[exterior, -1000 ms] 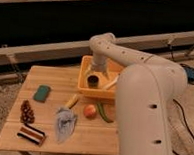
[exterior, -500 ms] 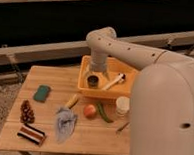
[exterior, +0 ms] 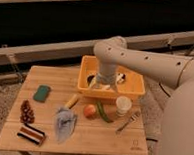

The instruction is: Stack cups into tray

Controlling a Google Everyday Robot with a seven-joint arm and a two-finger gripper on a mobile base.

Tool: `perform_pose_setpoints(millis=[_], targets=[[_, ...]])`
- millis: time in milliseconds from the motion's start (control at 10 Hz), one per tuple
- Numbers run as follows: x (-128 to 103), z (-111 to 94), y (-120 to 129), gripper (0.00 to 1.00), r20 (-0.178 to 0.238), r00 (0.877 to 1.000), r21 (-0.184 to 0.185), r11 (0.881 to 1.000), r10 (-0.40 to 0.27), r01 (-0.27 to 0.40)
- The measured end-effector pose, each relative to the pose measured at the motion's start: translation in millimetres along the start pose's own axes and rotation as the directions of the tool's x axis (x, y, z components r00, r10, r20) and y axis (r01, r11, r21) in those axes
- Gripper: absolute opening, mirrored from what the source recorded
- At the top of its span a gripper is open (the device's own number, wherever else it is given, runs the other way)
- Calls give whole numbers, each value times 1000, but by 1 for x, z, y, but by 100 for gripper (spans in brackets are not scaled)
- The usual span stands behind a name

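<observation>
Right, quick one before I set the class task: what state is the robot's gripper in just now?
Gripper: above the yellow tray, near its front wall; open.

Wore smooth cream-white shells. Showed small dark dots along the tubular forearm (exterior: 152, 61) and a rounded elbow (exterior: 110, 50). Ended in a pale hand (exterior: 102, 84), six o'clock from that elbow, above the tray (exterior: 132, 96).

On the wooden bench (exterior: 86, 139), the deep yellow-orange plastic tray (exterior: 132, 94) sits at the back edge, the gripper (exterior: 102, 84) above it; the pale cream round cup (exterior: 123, 105) stands just before it.
</observation>
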Motion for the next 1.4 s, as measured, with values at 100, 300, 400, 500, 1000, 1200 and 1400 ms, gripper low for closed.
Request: perform_pose_setpoints(millis=[100,300,400,500,1000,1200,1400], targets=[[12,4,-14,80,-13,1000,9,1000,24,-24],[22,12,-33,80,-30,998,23,998,63,-62],[22,15,-37,80,-34,997,26,997,76,-75],[20,19,-45,80,-29,995,19,996,92,-92],[23,32,-86,80,-1,987,4,987,160,-160],[22,32,-82,80,1,988,0,988,154,-154],[22,32,-82,80,0,988,1,988,154,-154]])
